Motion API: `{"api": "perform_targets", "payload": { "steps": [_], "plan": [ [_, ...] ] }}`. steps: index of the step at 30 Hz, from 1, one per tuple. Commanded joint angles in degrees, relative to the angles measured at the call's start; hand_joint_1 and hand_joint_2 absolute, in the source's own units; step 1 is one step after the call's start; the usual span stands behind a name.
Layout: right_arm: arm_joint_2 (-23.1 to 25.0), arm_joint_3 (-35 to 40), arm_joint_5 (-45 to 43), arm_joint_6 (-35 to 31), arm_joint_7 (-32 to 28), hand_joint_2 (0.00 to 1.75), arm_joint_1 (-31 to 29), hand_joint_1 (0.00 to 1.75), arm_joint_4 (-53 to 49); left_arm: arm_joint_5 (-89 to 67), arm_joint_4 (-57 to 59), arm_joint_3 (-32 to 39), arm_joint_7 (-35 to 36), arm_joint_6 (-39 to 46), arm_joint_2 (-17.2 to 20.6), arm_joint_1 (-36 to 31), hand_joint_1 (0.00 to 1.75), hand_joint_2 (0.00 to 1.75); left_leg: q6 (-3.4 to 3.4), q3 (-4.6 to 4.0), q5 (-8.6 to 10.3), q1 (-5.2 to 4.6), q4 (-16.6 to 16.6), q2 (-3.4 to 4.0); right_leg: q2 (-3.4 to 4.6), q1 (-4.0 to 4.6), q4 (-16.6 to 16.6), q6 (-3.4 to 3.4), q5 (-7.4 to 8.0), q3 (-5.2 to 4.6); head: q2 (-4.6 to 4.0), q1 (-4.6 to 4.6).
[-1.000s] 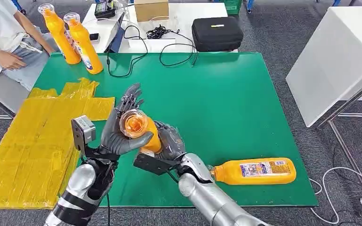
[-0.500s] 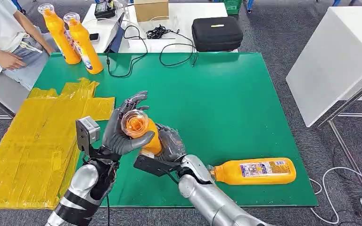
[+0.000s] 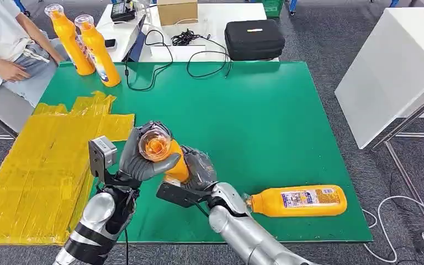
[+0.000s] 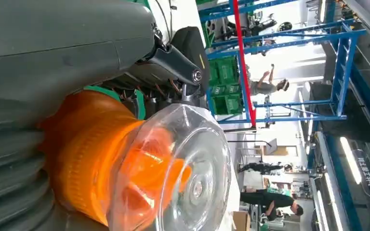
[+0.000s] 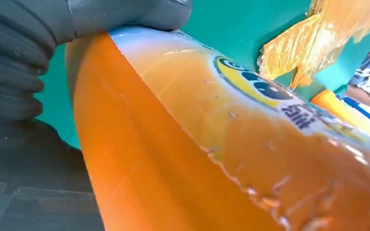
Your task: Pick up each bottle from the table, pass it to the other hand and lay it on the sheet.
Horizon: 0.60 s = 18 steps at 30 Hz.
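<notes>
While spare bottle [image 3: 298, 200] lies on green table [image 3: 265, 116] beside right arm, two more [image 3: 88, 47] stand past yellow sheet [image 3: 38, 165]; left hand [image 3: 141, 157] fingers wrap held bottle [image 3: 163, 154] cap end, right hand [image 3: 199, 168] grips its body, above table.

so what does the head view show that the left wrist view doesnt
Head view alone: most of the green table, the yellow sheet, a bottle lying near the front edge, two standing bottles at the far left, and the right hand. Left wrist view alone: blue racking and distant people. Both: the held bottle with its clear cap, gripped by the left hand.
</notes>
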Motion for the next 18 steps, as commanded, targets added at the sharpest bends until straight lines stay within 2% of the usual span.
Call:
{"api": "perform_targets", "payload": {
  "steps": [1, 18],
  "plan": [
    [1.0, 5.7, 1.3, 0.7, -0.5, 1.75, -0.2, 1.75, 3.0, 0.0, 4.0, -2.0, 0.2, -0.2, -1.8, -3.9, 1.75, 1.75, -0.02, 0.19, -0.08, 0.06, 0.0, -0.13, -0.18, 0.08, 0.0, -0.04, -0.10, 0.25, 0.00, 0.00],
    [0.3, 3.6, 0.3, -1.2, -0.3, 1.75, 0.6, 1.75, 0.6, -0.2, 2.7, 0.5, -0.4, 1.2, -1.6, -2.8, 1.75, 1.75, -0.01, 0.16, -0.07, 0.04, 0.0, -0.12, -0.18, 0.06, 0.0, -0.04, -0.10, 0.21, 0.00, 0.00]
  ]
}}
